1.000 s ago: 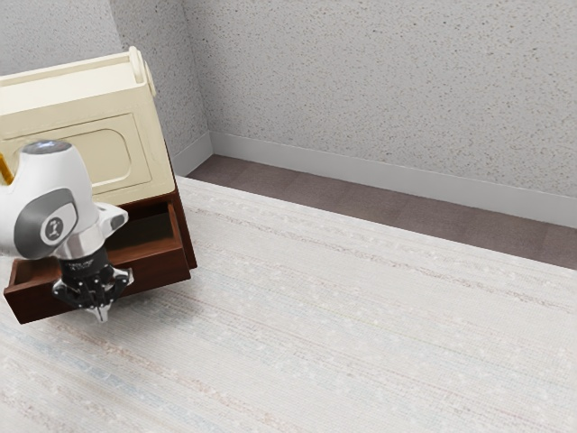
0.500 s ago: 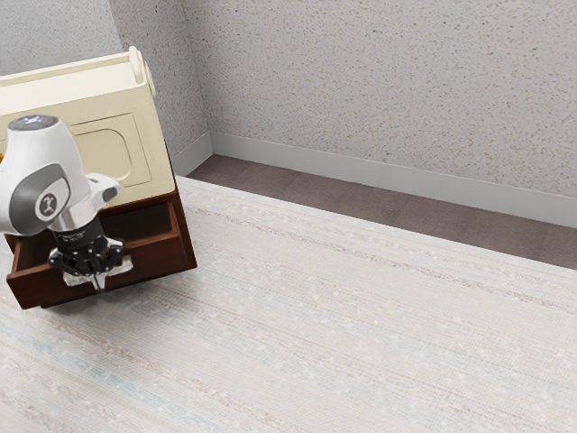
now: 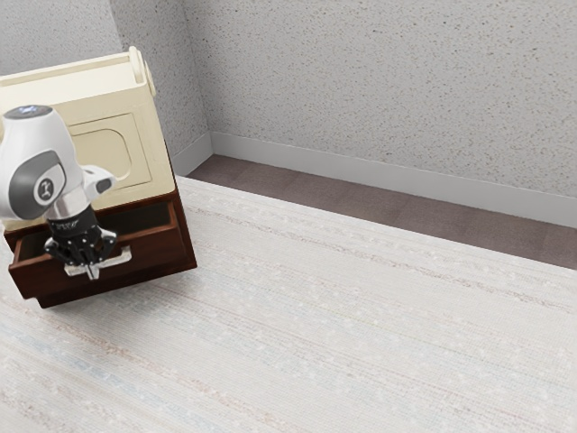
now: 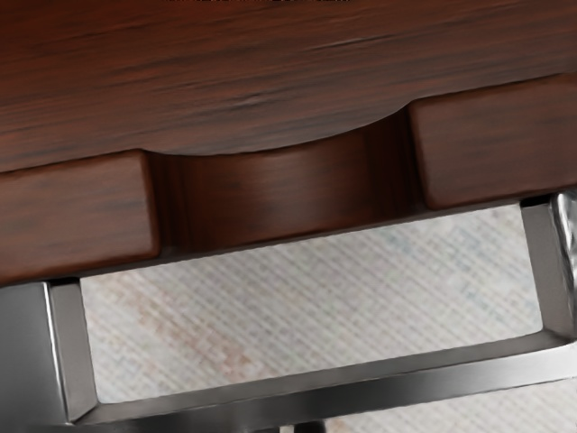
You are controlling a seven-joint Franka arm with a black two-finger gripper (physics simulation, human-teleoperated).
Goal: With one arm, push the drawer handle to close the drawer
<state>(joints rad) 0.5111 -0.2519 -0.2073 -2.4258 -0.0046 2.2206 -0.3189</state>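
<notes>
At the exterior view's left my gripper [image 3: 91, 271] points down against the outer side of the drawer handle, its fingertips together in a narrow tip. The pale metal handle [image 3: 119, 259] runs across the front of the dark brown drawer [image 3: 158, 253]. That drawer stands partly open, its dark inside showing behind the front panel. In the wrist view the grey handle bar [image 4: 325, 382] spans below the drawer's notched top edge [image 4: 279, 194], with floor seen through the handle's gap. Whether the tip presses on the bar cannot be told.
A cream cabinet body [image 3: 158, 171] rises above the drawer, with a rounded piece at its upper corner. The pale patterned floor [image 3: 361, 316] spreads toward the exterior view's right. A speckled wall [image 3: 379, 90] with a light baseboard [image 3: 361, 171] runs behind.
The drawer has slid part of the way toward the cabinet. My hand has moved with it, upward and leftward in the exterior view, and more of the handle shows beside the gripper.
</notes>
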